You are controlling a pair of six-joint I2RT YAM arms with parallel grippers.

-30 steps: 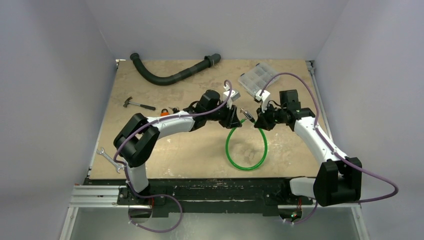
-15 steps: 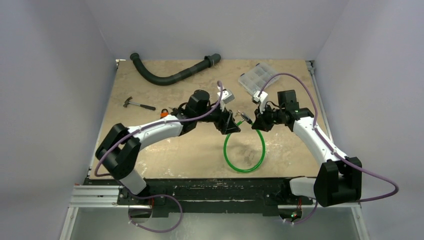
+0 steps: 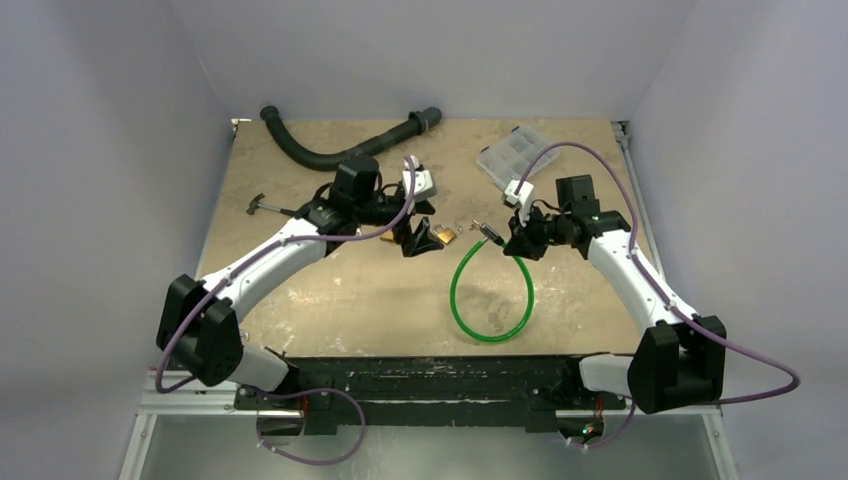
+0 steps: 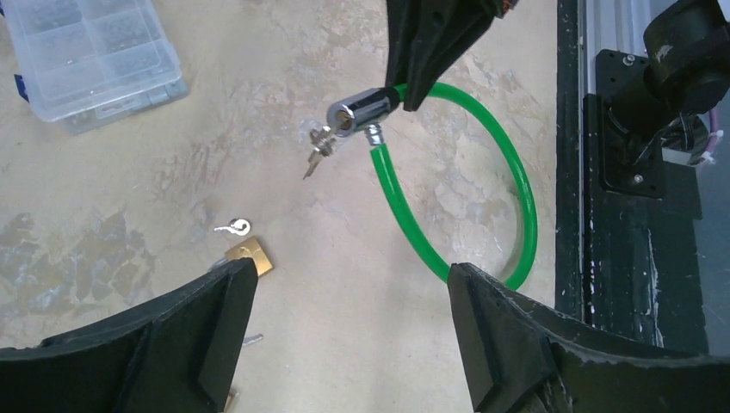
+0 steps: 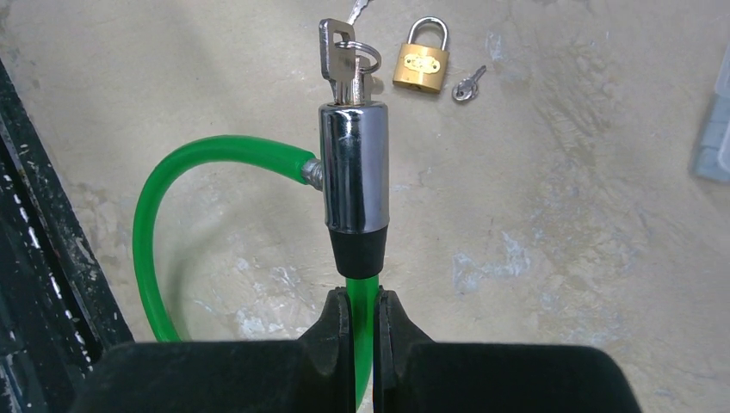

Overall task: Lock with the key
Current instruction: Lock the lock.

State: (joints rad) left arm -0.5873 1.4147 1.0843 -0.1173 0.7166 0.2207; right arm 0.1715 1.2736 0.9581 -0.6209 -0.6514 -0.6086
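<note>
- grip of the right gripper (image 5: 362, 301): fingers pinched narrow on the green cable (image 5: 151, 224), just below the black collar of the chrome cylinder (image 5: 355, 168).
- the cylinder is held up off the table (image 3: 350, 300), pointing away from the right wrist toward the left arm.
- a bunch of keys (image 5: 337, 52) on a small ring sits at the cylinder's far end; one key stands in the keyway.
- the cable leaves the cylinder's base, curves round in a loop near the front edge of the table, and meets the cylinder's side at a metal fitting.
- left gripper (image 4: 349, 284): jaws spread wide, nothing between them, hanging above the table apart from the cylinder.
- a brass padlock (image 4: 254, 255) lies flat on the table, partly hidden by one left finger in the left wrist view, with a small loose key (image 4: 234, 227) just beside it.
- the padlock and loose key lie between the two grippers, beyond the cylinder's key end in the right wrist view.
- a clear compartment box (image 3: 512, 152) sits near the far right of the table.
- a hammer (image 3: 270, 207) lies at the left, and a black hose (image 3: 340, 150) runs along the far edge.
</note>
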